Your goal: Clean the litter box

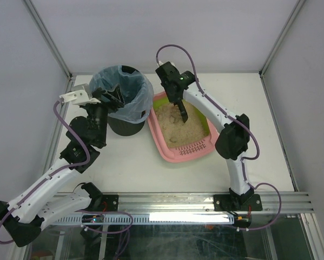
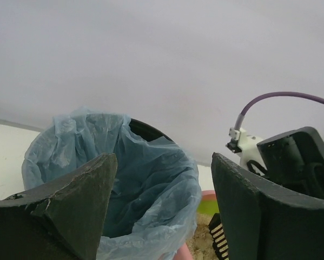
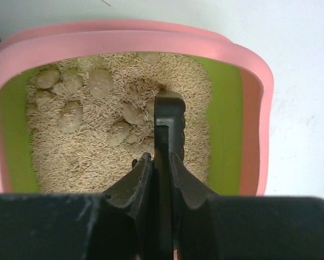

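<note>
The right gripper (image 3: 160, 161) is clamped on a black scoop (image 3: 169, 116), whose tip is sunk in tan litter among rounded clumps (image 3: 70, 116) — inside the pink litter box (image 3: 151, 39), which sits on the white table (image 1: 129, 162) just right of the black bin (image 1: 124, 125). The left gripper (image 2: 163, 162) hangs at the bin's rim, jaws wide apart, above its blue bag (image 2: 151, 184).

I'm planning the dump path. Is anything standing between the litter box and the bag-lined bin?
Nothing visible. The bin stands right beside the litter box, with no object between them. The open left gripper sits at the bin's far rim, off that path.
</note>
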`<state>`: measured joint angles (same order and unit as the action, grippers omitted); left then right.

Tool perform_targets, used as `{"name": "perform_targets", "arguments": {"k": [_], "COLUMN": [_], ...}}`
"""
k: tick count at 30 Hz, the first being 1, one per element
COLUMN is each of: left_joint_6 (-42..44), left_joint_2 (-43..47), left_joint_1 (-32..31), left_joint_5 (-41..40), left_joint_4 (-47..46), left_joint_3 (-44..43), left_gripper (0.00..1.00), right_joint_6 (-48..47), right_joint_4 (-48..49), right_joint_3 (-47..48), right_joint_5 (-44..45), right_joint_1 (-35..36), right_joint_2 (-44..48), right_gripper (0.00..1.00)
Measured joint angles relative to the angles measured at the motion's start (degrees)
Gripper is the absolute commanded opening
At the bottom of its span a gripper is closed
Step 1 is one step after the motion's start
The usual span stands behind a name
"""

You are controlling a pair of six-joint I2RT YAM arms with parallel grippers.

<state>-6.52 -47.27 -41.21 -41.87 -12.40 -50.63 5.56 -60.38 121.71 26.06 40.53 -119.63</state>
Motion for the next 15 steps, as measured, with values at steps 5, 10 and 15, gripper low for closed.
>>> {"name": "perform_targets", "arguments": {"k": [5,10,15], "left_joint_6": [0.0,0.0,0.0], "left_joint_2": [-0.7,-1.5,-2.4], "left_joint_1": [0.0,0.0,0.0], "left_joint_5": [0.2,0.4,0.8], "left_joint_4": [0.5,0.8,1.0], "left_joint_3": [0.0,0.0,0.0], "left_gripper": [0.73,0.73,0.73], "right_joint_6": [3.1,5.9,7.8], "right_joint_4": [0.2,4.1,6.1], "right_joint_3": [0.3,-5.8,-9.9], "right_joint_5": [-6.7,-12.6,-15.0], "right_joint_1": [-2.7,-6.2,-7.4], "right_joint_2": [0.0,4.0,9.4], "right_gripper": [0.00,0.00,0.00]}}
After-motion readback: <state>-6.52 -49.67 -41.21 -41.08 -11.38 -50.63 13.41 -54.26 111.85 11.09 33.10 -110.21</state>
